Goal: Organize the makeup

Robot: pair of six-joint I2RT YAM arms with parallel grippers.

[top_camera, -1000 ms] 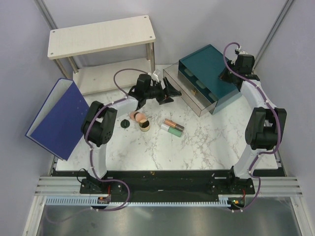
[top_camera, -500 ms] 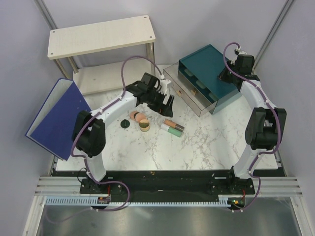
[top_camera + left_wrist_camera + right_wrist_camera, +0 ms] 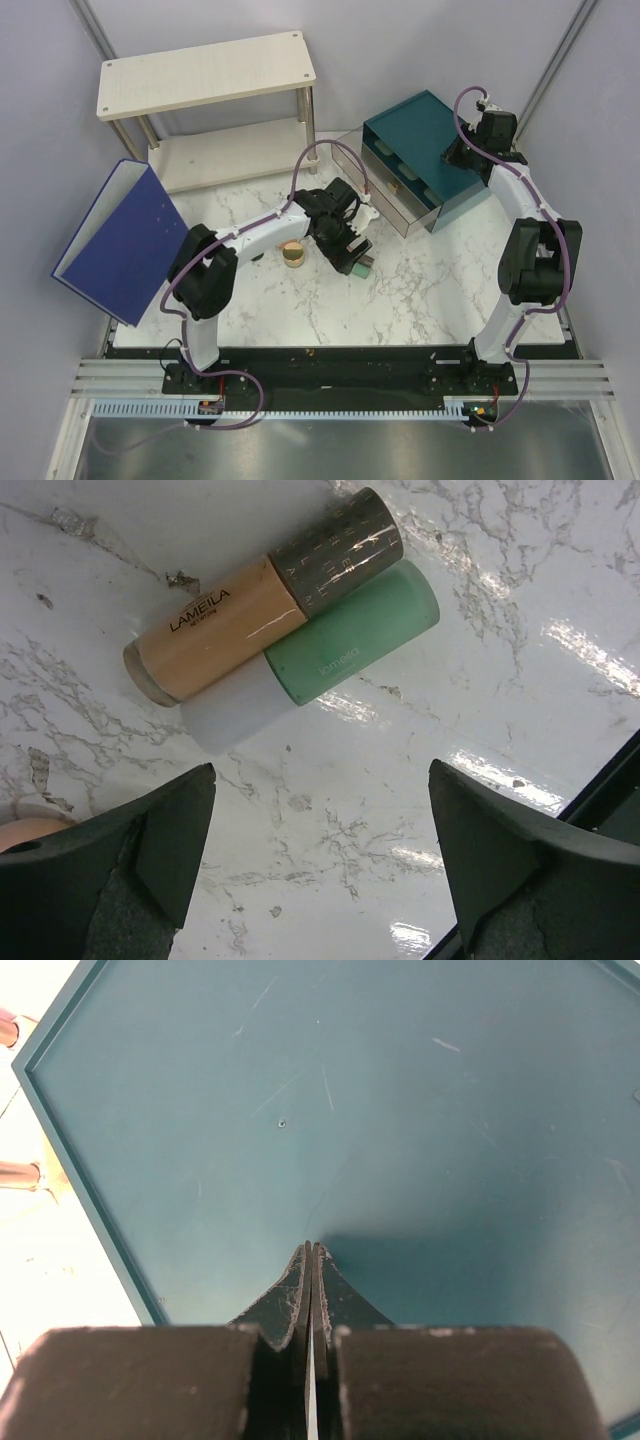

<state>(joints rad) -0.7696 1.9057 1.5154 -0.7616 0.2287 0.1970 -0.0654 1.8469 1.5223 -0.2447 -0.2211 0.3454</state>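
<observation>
In the left wrist view a copper-black tube [image 3: 265, 595] with a peach body and a mint-green tube [image 3: 340, 650] lie side by side on the marble. My left gripper [image 3: 320, 815] is open and empty just above the table, short of the tubes. In the top view the left gripper [image 3: 350, 252] covers most of the tubes. A gold-rimmed tin [image 3: 294, 256] sits just to its left. The edge of a peach compact [image 3: 25, 832] shows by my left finger. My right gripper [image 3: 311, 1252] is shut and empty over the top of the teal drawer box [image 3: 400, 1110].
The teal drawer box [image 3: 425, 140] stands at the back right with its silver drawer [image 3: 385, 195] pulled out toward the centre. A white two-tier shelf [image 3: 205, 75] is at the back left. A blue binder [image 3: 120, 240] leans at the left edge.
My left arm has swung from near the drawer front toward the near side, and is now over the two tubes. It now hides most of the peach compact and the dark lid. The right arm has not moved.
</observation>
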